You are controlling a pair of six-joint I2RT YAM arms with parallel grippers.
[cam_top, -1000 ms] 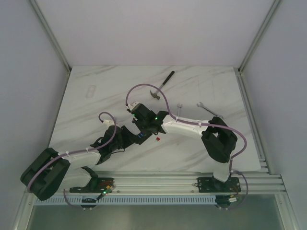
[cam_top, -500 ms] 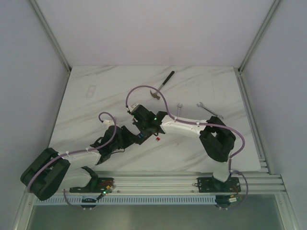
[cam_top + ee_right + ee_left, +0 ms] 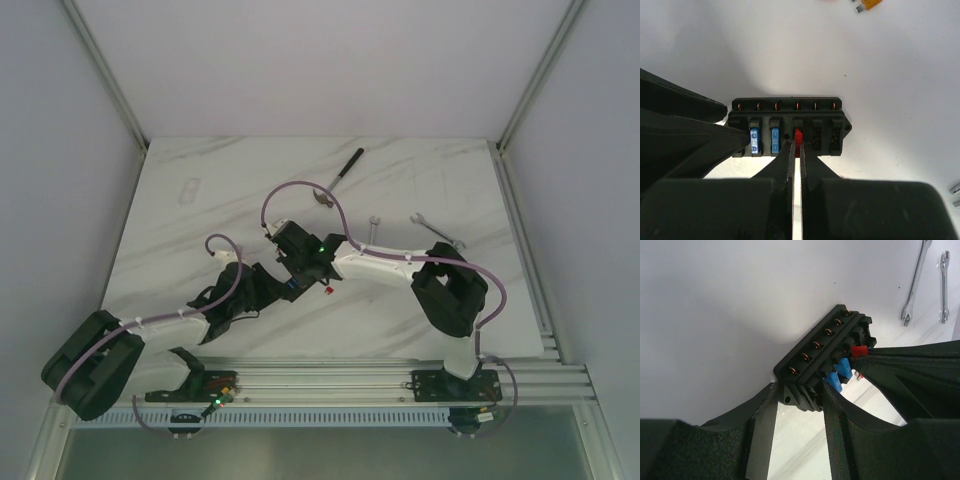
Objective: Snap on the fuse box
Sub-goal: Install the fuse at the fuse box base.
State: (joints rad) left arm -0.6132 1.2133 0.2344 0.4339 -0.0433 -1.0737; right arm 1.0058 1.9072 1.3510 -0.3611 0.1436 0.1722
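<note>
Slight leftward shift of right gripper (image 3: pixel 796 145) since second ago. Pinching red fuse (image 3: pixel 798 135), tip in slot beside two blue fuses (image 3: pixel 754 141); seating likely under way. Fuse box (image 3: pixel 790 107) directly ahead of right gripper, tabletop (image 3: pixel 880 75) beneath, near end clamped in left gripper (image 3: pixel 800 390). No readable writing.

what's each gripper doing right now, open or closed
left gripper: closed, holding one end of the fuse box
right gripper: closed, pinching a red fuse in a slot of the fuse box
</note>
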